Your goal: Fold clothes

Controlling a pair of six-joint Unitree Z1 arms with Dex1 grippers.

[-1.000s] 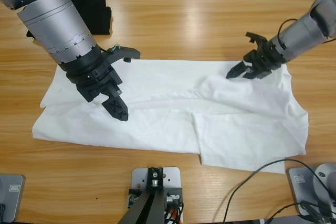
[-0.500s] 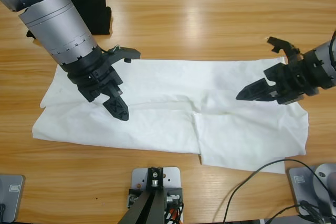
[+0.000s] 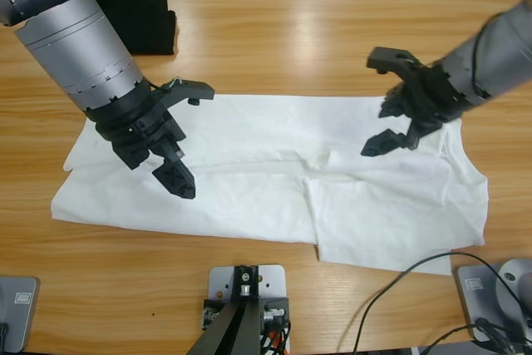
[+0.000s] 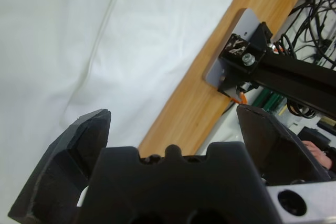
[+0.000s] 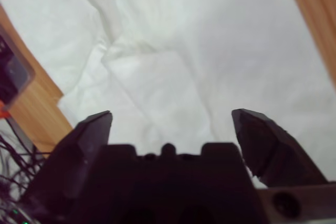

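- Thin white cotton T-shirt [image 3: 274,176] lies spread on the wooden table [image 3: 283,31], partly folded; further folds remain, as judged.
- Left claw [image 3: 176,143] released, empty, above the shirt's end.
- Right claw [image 3: 389,104] released, empty, over the opposite end.
- Collar is not visible.

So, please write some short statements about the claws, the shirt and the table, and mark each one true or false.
1. Both claws are open. True: the left claw and the right claw are both spread.
2. The right claw holds a sleeve lifted up. False: it grips nothing.
3. The white T-shirt lies spread on the wooden table. True.
4. The black folded garment lies on the shirt. False: it lies apart, near the table's far edge.
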